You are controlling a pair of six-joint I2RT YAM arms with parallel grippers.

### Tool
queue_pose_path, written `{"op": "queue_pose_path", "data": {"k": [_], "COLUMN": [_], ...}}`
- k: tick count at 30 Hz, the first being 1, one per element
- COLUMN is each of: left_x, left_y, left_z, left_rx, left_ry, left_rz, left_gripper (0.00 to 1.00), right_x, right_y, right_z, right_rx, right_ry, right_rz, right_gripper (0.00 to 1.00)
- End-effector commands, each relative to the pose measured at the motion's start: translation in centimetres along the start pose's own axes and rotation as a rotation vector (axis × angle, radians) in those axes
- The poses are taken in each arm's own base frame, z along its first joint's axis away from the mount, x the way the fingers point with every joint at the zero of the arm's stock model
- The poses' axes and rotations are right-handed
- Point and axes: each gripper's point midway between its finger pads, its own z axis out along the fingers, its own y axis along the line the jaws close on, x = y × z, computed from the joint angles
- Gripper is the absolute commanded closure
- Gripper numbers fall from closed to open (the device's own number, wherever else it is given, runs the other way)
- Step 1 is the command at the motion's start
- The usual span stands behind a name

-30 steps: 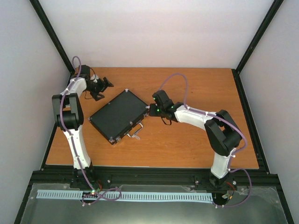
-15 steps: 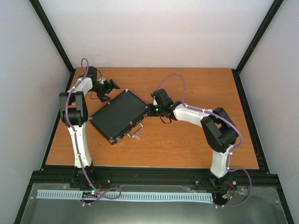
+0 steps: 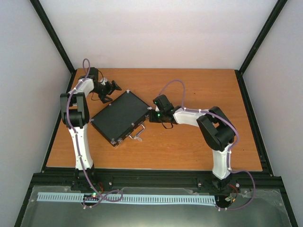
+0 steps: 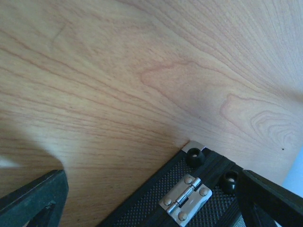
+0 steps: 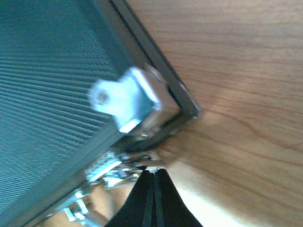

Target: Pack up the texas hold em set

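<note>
The texas hold em set shows as a flat black case, lid shut, lying at an angle on the wooden table. Its silver handle faces the near side. My left gripper hovers open at the case's far corner. In the left wrist view the left gripper has its fingers spread wide over a silver hinge. My right gripper is at the case's right corner. In the right wrist view the right gripper is shut with nothing between its fingers, its tip at the silver latch beside the case's corner.
Black frame rails run along the table's right and left sides, and white walls close it in. Bare wood lies to the right of the case and behind it.
My left gripper has swung in from the left toward the case's far corner. The right arm has drawn its elbow leftward, its shut gripper staying at the case's right corner.
</note>
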Motion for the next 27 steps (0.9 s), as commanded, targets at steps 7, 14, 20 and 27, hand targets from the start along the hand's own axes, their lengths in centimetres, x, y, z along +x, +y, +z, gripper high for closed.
{"op": "queue_pose_path", "data": {"k": [7, 14, 20, 27], "left_x": [1.6, 1.3, 0.5, 0.5], "left_y": [0.6, -0.2, -0.8, -0.7], "left_z": [0.3, 0.2, 0.5, 0.2], "left_rx": [-0.021, 0.005, 0.029, 0.006], "left_ry": [0.062, 0.057, 0.052, 0.052], "left_rz": [0.006, 0.011, 0.008, 0.029], "left_gripper": [0.00, 0.00, 0.00, 0.00], "right_x": [-0.1, 0.4, 0.6, -0.9], "right_y": [-1.6, -2.6, -3.8, -1.8], "right_z": [4.2, 2.3, 1.8, 3.1], "right_rx": [0.042, 0.031, -0.045, -0.106], "right_ry": [0.023, -0.043, -0.068, -0.019], "right_rz": [0.019, 0.079, 0.160, 0.064], "right_gripper": [0.97, 0.97, 0.97, 0.97]}}
